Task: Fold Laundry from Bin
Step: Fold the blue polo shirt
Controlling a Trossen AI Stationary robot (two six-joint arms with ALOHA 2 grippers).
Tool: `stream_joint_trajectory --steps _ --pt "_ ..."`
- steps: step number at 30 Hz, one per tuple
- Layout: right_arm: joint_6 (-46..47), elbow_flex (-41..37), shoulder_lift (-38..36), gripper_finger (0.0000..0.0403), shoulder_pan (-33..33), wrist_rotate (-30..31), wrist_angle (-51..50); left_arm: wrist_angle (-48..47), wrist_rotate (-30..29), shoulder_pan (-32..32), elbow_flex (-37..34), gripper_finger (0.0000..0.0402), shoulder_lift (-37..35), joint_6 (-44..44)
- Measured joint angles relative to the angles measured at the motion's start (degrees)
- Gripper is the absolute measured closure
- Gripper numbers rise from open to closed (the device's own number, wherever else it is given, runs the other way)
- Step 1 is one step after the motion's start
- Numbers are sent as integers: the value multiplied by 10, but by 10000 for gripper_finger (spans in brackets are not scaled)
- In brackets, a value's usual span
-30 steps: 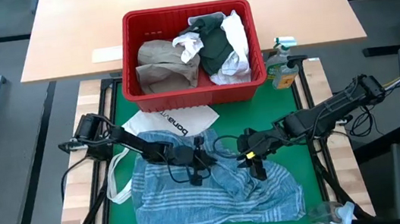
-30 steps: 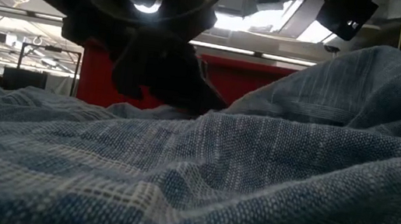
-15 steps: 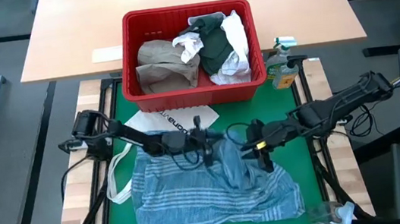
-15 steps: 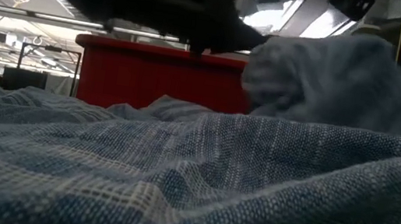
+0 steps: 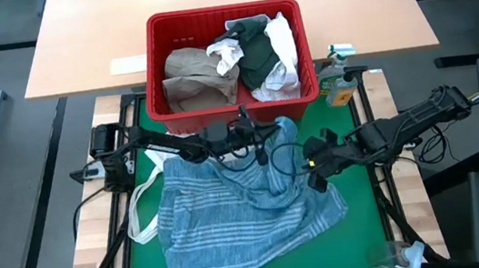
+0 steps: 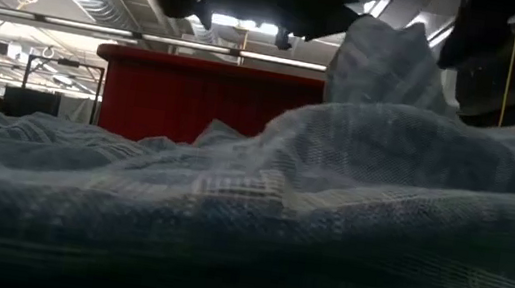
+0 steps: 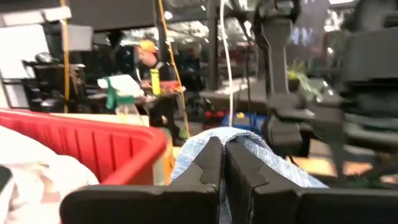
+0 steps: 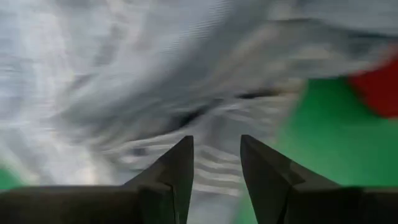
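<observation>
While the right gripper [image 5: 317, 172] moves with fingers parted, the blue-striped cloth [image 5: 242, 230] is pinched in the left gripper's [image 5: 263, 140] closed fingers, apparently lifted for spreading beside the bin [image 5: 232, 105].

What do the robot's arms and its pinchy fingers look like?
Both arms are dark and thin, with joints like elbows and loose black cables looping beside them. The left gripper and the right gripper each have two flat, dark, wedge-shaped fingers. The right arm has a small yellow mark near its wrist.

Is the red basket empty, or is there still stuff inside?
Not empty. The red basket still holds a tan shirt, a dark top and white pieces. The blue-striped cloth and a white tote bag are out on the table.
</observation>
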Motion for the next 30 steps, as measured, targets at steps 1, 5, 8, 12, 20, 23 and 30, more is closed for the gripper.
stream_joint_trajectory --steps 1,5,8,12,20,23,30 --pt "3 0 3 272 0 14 -19 -8 4 0 0 401 0 0" --pt "5 0 11 272 -6 44 -83 -45 10 -5 1 401 0 0" --pt "28 -12 14 272 -18 30 -92 -71 9 -10 1 401 0 1" --pt "31 -66 14 272 -19 -11 -41 -96 9 -12 1 401 0 1" --pt "31 -229 14 272 -19 -142 205 -147 -11 -11 1 401 0 2" --pt "49 -284 14 272 -19 -198 280 -160 -13 -11 1 401 0 2" --pt "158 -363 13 272 -14 -322 310 -176 -31 -11 1 401 0 2"
